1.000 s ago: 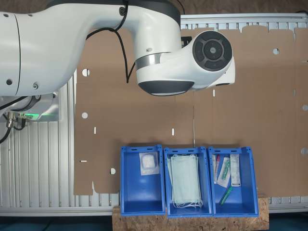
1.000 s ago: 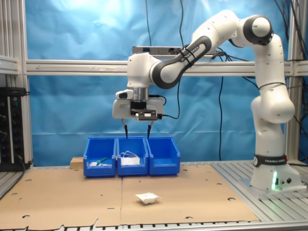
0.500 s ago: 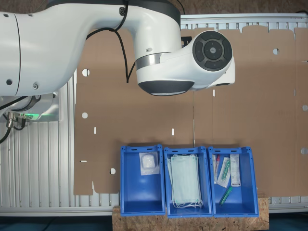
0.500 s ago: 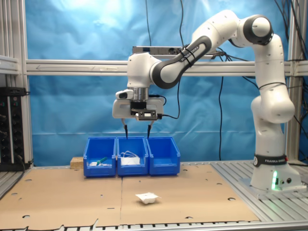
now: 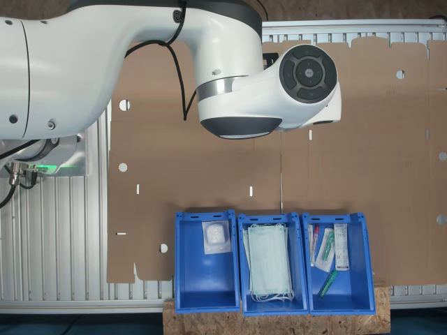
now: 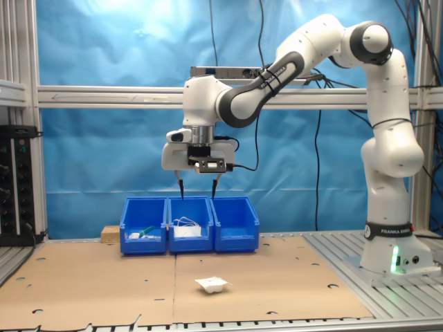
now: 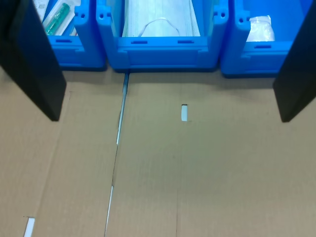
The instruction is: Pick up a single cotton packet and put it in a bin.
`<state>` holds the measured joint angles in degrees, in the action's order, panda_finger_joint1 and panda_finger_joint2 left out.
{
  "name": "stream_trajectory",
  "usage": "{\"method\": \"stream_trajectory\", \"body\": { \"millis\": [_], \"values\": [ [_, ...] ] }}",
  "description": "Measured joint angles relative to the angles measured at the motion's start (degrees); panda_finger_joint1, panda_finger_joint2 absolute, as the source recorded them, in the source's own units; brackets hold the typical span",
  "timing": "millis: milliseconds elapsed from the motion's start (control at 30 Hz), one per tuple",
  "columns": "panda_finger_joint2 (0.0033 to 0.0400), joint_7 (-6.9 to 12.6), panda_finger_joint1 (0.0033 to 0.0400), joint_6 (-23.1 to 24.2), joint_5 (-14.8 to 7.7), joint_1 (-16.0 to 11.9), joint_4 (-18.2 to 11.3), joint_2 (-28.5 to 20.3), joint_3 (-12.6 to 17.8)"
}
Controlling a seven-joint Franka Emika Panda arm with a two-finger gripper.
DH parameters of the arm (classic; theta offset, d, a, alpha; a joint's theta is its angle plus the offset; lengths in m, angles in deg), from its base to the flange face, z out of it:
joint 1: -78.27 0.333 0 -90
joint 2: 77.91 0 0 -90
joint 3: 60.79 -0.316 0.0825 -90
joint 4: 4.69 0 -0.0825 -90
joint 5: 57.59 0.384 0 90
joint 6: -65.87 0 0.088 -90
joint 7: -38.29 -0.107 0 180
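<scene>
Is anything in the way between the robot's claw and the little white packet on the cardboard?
Nothing visible is. In the second exterior view the open gripper hangs high over the cardboard in front of the bins, and the cotton packet lies alone on bare cardboard nearer the camera.

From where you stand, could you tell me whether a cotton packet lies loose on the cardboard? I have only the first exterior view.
Observer: Yes, one cotton packet lies on the cardboard, apart from the bins.
Operator: Is the pincer holding anything?
Observer: No, the pincer hangs open and empty.
Operator: Is it above the packet?
Observer: No, the wrist view shows bare cardboard beneath it, just before the middle bin.
</scene>
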<state>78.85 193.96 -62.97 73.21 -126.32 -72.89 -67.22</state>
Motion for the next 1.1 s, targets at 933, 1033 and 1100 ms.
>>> {"method": "stream_trajectory", "body": {
  "millis": [933, 1033, 1100],
  "values": [
    [0.04, 0.53, 0.04, 0.0, 0.0, 1.9, -1.8, 0.0, -1.0],
    [0.04, 1.16, 0.04, 0.0, 0.0, 2.3, -2.4, 0.0, -1.4],
    [0.04, 1.83, 0.04, 0.0, 0.0, 2.6, -2.6, 0.0, -1.6]
  ]
}}
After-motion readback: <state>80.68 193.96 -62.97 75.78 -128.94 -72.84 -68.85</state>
